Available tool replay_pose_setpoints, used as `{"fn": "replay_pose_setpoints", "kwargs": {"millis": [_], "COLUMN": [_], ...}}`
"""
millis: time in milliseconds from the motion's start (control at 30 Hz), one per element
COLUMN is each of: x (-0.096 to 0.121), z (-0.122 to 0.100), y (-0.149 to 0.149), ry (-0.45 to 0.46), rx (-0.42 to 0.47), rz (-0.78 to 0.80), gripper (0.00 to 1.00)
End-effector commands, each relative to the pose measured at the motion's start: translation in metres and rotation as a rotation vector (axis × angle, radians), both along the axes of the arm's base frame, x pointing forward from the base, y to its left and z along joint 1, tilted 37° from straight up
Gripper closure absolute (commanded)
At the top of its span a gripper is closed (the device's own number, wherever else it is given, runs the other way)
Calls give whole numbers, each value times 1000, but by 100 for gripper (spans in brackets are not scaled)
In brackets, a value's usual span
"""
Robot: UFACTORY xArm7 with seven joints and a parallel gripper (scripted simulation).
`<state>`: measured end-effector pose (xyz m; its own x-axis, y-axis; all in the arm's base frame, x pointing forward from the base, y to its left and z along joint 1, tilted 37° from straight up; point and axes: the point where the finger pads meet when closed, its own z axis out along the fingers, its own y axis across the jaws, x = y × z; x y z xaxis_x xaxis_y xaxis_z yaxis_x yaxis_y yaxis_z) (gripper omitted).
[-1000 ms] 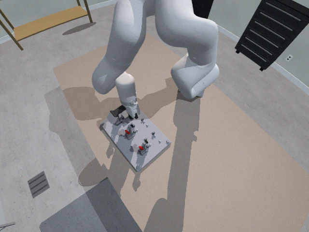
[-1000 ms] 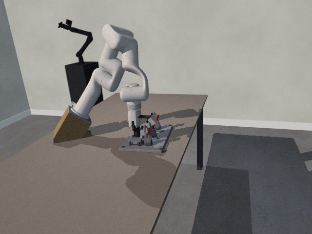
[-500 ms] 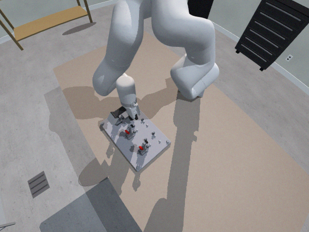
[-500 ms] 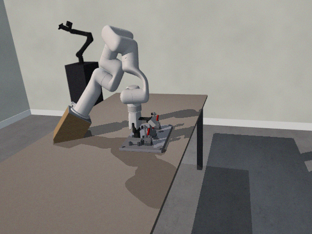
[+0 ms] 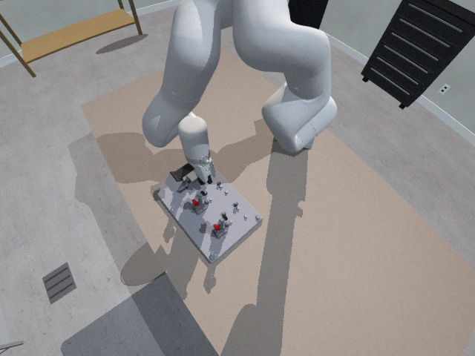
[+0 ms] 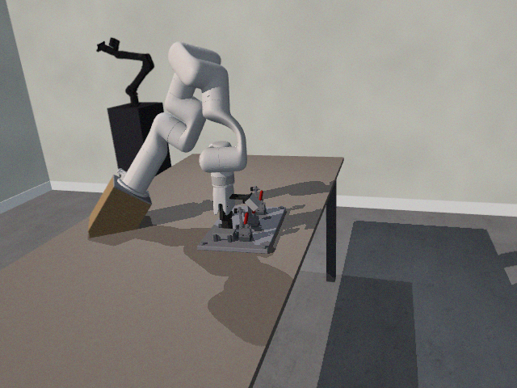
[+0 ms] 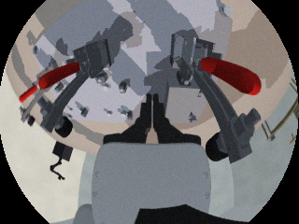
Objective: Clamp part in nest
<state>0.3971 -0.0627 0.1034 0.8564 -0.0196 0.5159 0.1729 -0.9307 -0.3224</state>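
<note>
Flat grey rectangular block [image 6: 224, 234] [image 7: 182, 104] lies in the end nest, beneath the raised bar of its red-handled metal clamp [image 6: 245, 234] [image 7: 224, 105]; the end effector [image 5: 207, 180] [image 6: 225, 221] [image 7: 152, 101] is clenched on nothing beside it, probably to nudge it against the stops before clamping; exact seating cannot be told.
</note>
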Motion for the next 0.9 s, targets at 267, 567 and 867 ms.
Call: {"fn": "replay_pose_setpoints", "kwargs": {"millis": [267, 567, 867], "x": [1, 3, 3], "z": [-1, -3, -3], "y": [-1, 0, 0], "ry": [-1, -1, -1], "rx": [-1, -1, -1], "rz": [-2, -2, -2], "gripper": [100, 100, 100]}}
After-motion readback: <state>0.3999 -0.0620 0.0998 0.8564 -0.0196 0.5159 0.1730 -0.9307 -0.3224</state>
